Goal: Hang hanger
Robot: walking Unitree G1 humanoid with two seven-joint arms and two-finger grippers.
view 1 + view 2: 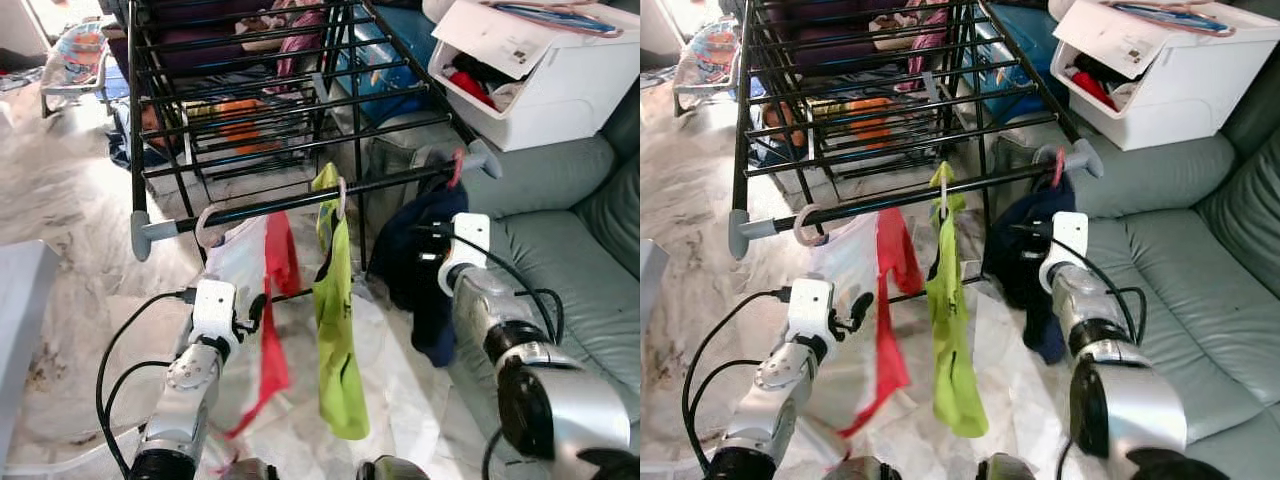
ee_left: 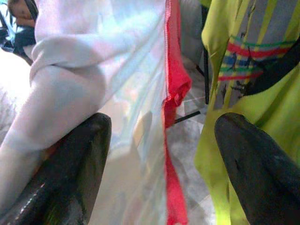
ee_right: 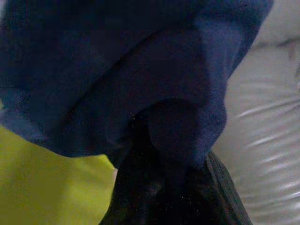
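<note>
Marble-patterned floor (image 1: 70, 230) spreads under everything before you, with a grey-green sofa (image 1: 570, 250) along the robot's right and an open white box (image 1: 540, 70) full of clutter sitting on the sofa's back end. A black drying rack (image 1: 250, 100) stands in the middle, and its front rail (image 1: 300, 200) with grey end caps runs across the view at a slight slant.

Three garments hang from that rail. On the robot's left you have a white and red garment (image 1: 255, 290) on a pale hanger (image 1: 207, 225) whose hook is over the rail. In the middle a lime-green garment (image 1: 335, 330) hangs from a small pale hook at the rail. Toward the right end a dark navy garment (image 1: 425, 270) hangs from a pink hanger hook (image 1: 456, 168) near the end cap.

Your left gripper (image 2: 161, 140) is raised just beside the white and red garment, below the rail; in the left wrist view its two black fingers (image 2: 70, 164) stand wide apart, with white cloth lying against one finger and the red edge and green garment between and beyond them. Your right gripper (image 1: 440, 240) is pressed into the navy garment below the pink hook. The right wrist view is dark there, but the jaws appear to be closed on a fold of the navy cloth.
</note>
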